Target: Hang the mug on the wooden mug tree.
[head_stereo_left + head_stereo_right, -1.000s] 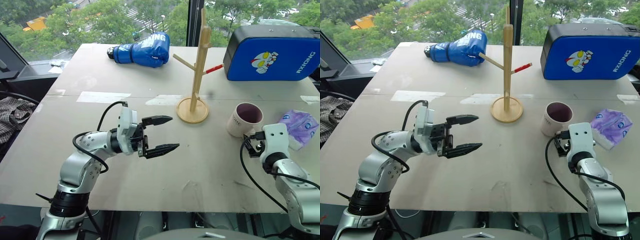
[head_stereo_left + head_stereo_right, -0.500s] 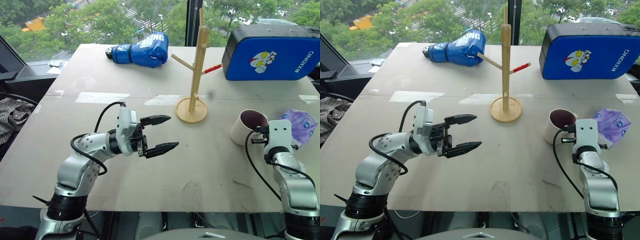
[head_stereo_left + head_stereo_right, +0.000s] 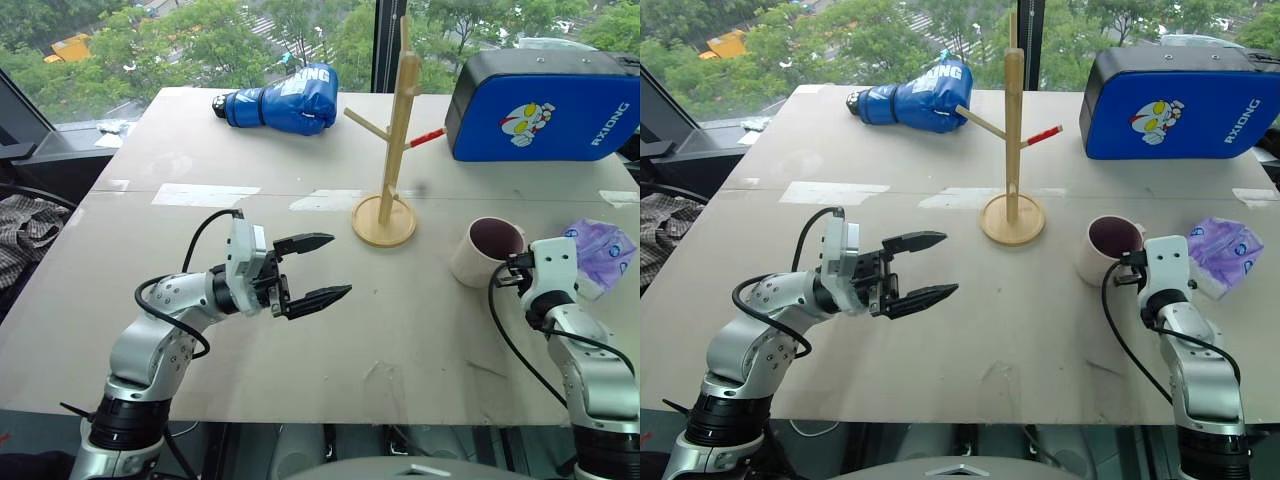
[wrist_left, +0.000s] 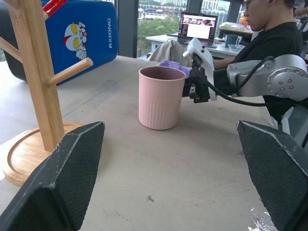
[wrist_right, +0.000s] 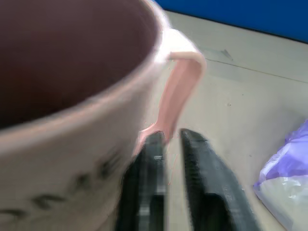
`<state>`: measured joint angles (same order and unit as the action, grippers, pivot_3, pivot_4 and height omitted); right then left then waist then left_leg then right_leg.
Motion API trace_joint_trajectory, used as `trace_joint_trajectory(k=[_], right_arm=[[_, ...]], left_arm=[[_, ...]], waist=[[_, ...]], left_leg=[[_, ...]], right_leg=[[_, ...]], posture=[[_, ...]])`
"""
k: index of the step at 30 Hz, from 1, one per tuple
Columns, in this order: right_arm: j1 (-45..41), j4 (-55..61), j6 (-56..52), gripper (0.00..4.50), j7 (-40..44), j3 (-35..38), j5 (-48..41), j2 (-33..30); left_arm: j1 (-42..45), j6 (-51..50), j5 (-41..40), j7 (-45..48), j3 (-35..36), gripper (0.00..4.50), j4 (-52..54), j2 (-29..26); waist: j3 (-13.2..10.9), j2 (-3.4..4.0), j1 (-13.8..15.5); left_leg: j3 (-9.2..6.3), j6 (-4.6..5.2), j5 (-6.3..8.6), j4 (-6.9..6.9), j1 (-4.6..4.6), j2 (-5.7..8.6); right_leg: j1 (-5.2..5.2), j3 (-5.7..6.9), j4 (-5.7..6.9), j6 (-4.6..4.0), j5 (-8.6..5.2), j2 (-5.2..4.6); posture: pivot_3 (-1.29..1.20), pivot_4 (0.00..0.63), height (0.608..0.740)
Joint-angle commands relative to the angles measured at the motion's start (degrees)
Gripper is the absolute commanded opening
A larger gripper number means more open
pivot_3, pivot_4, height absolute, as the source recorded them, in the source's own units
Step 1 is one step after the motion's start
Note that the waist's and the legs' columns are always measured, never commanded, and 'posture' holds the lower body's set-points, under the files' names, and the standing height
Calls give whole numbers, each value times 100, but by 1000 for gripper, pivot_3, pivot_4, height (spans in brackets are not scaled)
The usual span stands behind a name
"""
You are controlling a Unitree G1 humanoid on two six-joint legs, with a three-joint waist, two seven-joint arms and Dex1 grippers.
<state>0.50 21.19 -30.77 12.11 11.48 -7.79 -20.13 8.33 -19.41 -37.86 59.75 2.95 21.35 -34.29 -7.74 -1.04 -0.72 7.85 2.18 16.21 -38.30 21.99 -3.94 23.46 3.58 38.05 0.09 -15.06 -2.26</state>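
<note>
1. One mug [image 3: 483,249] stood upright on the tabletop [image 3: 420,330], to the right of the wooden mug tree [image 3: 392,150] and apart from it. Its dark maroon interior held nothing that could be seen.
2. The right claw [image 5: 168,159] sat at the mug's handle [image 5: 175,91]. Its two fingers stood narrow, with a slim gap between them, just below the handle's lower end. Whether they pinched the handle could not be told from the wrist view.
3. The left claw [image 3: 315,268] hovered over the tabletop left of the tree's base, its fingers spread wide and holding nothing.
4. One mug tree stood on its round disc base; no mug hung on its pegs. One peg on its right side had a red tip [image 3: 432,136].
5. The lettering near the mug's rim [image 5: 72,192] was blurred and unreadable.
6. One blue boxing glove [image 3: 285,100] lay at the far left of the tabletop. One blue case [image 3: 540,103] with a cartoon figure stood at the far right, partly cut off by the frame edge.
7. One purple-and-white wrapper [image 3: 600,252] lay just beyond the right arm, partly hidden by it.
8. A person [image 4: 274,29] in a black shirt sat behind the tabletop in the left wrist view, cut off at the frame edge.
</note>
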Motion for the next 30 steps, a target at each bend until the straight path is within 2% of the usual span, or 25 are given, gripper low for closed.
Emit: trace_joint_trajectory(k=[1,3,11,15,16,17,18,22,24,27,30], right_arm=[[-13,92,175,2302,237,158,-170,-120],[-87,-67,285,3175,364,188,-246,-144],[-642,-1201,938,3175,837,105,-285,-309],[-799,-1460,1227,1371,1070,88,-373,-307],[-805,-1456,1265,1179,1123,91,-413,-298],[-806,-1454,1312,478,1184,87,-435,-303],[-796,-1436,1357,21,1248,80,-457,-317],[-884,-1010,1330,21,1637,157,-784,-510],[-1147,-730,1119,21,1891,164,-1035,-734],[-1828,-604,746,21,2407,18,-1373,-1191],[-2750,-1134,692,21,2879,-234,-1409,-1500]], left_arm=[[27,60,-44,-43,85,4500,153,5],[43,37,-56,-59,75,4500,170,3],[62,-6,-107,-60,83,4500,187,-10],[-11,-33,-209,-97,178,4500,233,-28],[-42,-48,-239,-122,208,4500,246,-28],[-70,-63,-261,-143,233,4500,255,-28],[-93,-76,-277,-158,251,4500,267,-26],[-254,151,-309,-340,449,4500,301,180],[-372,206,-575,-334,653,4500,273,340],[-530,327,-685,-238,837,4500,209,437],[-523,204,-802,-228,851,4500,175,430]], waist=[[0,0,0],[0,0,-8],[-1,1,-4],[-1,2,-2],[-2,2,0],[-2,2,0],[-2,2,-1],[-5,9,-1],[-10,15,-16],[-14,22,-32],[-15,22,-17]], left_leg=[[0,0,0,0,0,0],[0,0,0,0,-1,-1],[1,0,0,0,-1,0],[1,0,0,0,0,-1],[1,0,0,0,0,-1],[2,0,0,0,1,-1],[2,0,0,0,1,-1],[3,0,0,0,0,-1],[3,0,0,-1,1,-1],[6,0,0,0,-3,-3],[2,0,0,0,-6,-5]], right_leg=[[0,0,0,0,0,0],[0,-1,0,0,0,0],[0,-2,0,0,0,3],[0,-1,0,-1,0,2],[0,-1,0,-1,0,2],[0,-2,-1,-1,0,1],[0,-3,-2,-1,0,-2],[0,-3,-2,0,0,-18],[0,-3,-1,0,0,-19],[1,-9,1,0,1,-17],[0,-5,2,-1,1,-8]], posture=[[0,150,733],[0,150,733],[0,150,733],[0,150,733],[0,150,733],[0,150,733],[0,150,733],[0,150,733],[0,150,733],[0,150,733],[0,150,733]])
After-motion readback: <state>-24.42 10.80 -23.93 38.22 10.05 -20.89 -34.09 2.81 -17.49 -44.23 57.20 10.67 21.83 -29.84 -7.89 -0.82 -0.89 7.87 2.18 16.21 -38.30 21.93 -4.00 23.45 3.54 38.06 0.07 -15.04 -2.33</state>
